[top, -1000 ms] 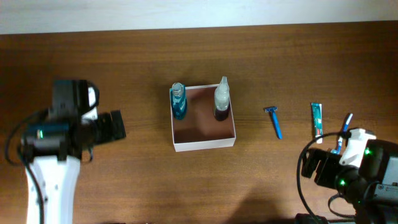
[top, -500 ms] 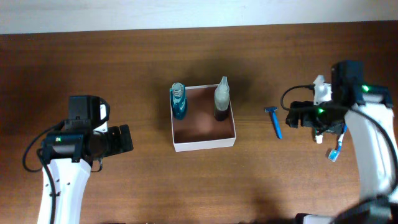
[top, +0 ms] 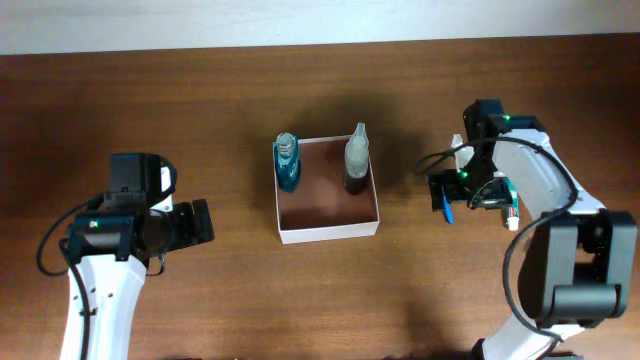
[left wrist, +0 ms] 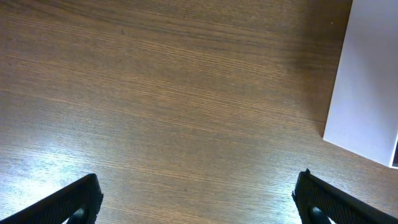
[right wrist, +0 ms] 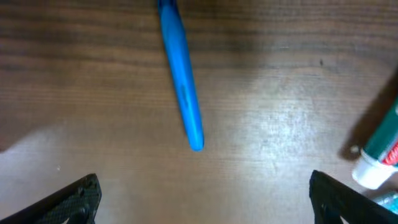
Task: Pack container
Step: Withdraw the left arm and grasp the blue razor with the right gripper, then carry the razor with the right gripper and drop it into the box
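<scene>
The container [top: 328,234] stands near the middle of the counter [top: 200,100], open side up. A blue bottle [top: 287,163] is seen upright in its far left corner and a pale bottle with a dark base [top: 356,158] in its far right corner. The rest of its reddish-brown floor is bare.

To the right of the container, apart from it, a blue razor [right wrist: 181,81] lies flat on the counter, and a toothpaste tube [right wrist: 379,155] lies farther right. The right end effector [right wrist: 204,202] is held over the razor's handle with its fingers spread wide and nothing between them. The left end effector [left wrist: 199,202] is held well to the left of the container, also spread wide and empty.

The container is judged to be light, with thin walls that would probably flex. It would likely slide or tip if pushed, so it is best left standing and loaded from above. If it must be steadied, one side wall could be pinched at the rim, away from the bottles.

The razor is judged light, stiff and rather smooth. It is best taken across the middle of the handle, clear of the head, which is largely hidden in the overhead view.
</scene>
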Controlling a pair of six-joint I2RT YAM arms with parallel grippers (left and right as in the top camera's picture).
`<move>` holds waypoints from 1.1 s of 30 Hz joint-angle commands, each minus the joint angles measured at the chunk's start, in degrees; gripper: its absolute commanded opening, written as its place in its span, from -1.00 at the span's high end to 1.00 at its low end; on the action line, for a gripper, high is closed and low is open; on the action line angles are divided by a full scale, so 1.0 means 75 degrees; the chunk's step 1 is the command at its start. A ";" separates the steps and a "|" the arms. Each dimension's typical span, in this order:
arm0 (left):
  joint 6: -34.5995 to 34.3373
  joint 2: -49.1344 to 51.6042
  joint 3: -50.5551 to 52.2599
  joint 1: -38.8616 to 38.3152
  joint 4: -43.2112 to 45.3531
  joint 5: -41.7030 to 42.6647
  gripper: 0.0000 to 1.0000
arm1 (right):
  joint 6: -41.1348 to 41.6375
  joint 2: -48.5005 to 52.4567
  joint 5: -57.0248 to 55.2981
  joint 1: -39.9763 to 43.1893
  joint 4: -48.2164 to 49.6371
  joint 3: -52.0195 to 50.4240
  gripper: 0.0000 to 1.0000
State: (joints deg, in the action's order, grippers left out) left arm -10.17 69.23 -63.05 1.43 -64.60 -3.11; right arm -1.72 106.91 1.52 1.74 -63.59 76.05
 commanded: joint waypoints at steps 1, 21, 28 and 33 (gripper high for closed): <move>-0.0070 0.0026 0.0029 0.0032 0.0015 0.0105 -0.99 | 0.0032 0.0248 -0.0090 0.0020 0.0198 0.0096 -0.99; -0.0070 0.0026 0.0029 0.0032 0.0015 0.0105 -0.99 | -0.0117 0.0944 0.0055 0.0017 0.1425 -0.0041 -0.98; -0.0070 0.0026 0.0032 0.0032 0.0015 0.0105 -0.99 | -0.0117 0.1113 0.0082 0.0012 0.1408 -0.0085 -0.93; -0.0070 0.0026 0.0032 0.0032 0.0015 0.0105 -0.99 | -0.0114 0.1154 0.0111 0.0012 0.1314 -0.0154 -0.50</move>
State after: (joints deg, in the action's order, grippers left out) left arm -10.17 69.23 -63.05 1.43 -64.60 -3.14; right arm -2.37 114.72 1.65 1.72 -53.52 75.85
